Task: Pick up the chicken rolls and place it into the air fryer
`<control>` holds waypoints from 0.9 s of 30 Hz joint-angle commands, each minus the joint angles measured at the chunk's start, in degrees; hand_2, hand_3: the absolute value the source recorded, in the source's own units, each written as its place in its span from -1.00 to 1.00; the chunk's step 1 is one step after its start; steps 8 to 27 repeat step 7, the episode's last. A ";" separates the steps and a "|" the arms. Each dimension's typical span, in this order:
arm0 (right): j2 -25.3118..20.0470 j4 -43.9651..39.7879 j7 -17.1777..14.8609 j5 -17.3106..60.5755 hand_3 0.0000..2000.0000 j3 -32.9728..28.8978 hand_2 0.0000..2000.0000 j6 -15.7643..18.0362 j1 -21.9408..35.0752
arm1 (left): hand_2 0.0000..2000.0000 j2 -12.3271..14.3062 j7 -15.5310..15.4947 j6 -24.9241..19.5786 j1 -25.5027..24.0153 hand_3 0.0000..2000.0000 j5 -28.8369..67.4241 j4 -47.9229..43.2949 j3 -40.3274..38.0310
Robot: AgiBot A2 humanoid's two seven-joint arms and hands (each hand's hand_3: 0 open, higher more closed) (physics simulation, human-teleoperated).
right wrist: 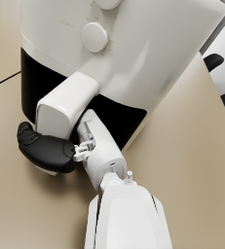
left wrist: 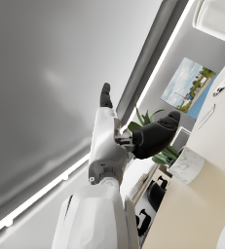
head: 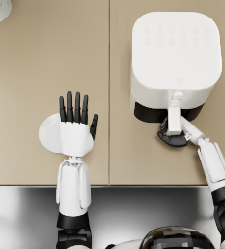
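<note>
The right hand [head: 173,138] is at the white handle [head: 174,116] of the air fryer [head: 175,58], its dark fingers curled under and around the handle's lower end, so it is grasping the handle of the drawer, which looks barely drawn out, if at all. The step in hand seems to be opening the fryer so there is somewhere to put the food. The left hand [head: 76,130] hovers released, fingers straight and spread, over a white plate [head: 48,132] on the tan desk [head: 46,73]. The chicken rolls are not visible; they may lie on the plate under that hand, but I cannot tell. Next, a straight pull on the handle toward the robot seems needed, then the left hand descending to grasp.
</note>
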 commanded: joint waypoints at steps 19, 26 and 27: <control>0.06 -0.12 -0.12 0.05 1.00 0.08 1.00 0.59 0.19 | -1.00 0.00 0.00 0.00 -0.03 -1.00 0.00 -0.02 0.00; 0.06 -0.12 -0.12 0.05 1.00 0.08 1.00 0.59 0.19 | -1.00 0.00 0.00 0.00 -0.03 -1.00 0.00 -0.02 0.00; 0.06 -0.12 -0.12 0.05 1.00 0.08 1.00 0.59 0.19 | -1.00 0.00 0.00 0.00 -0.03 -1.00 0.00 -0.02 0.00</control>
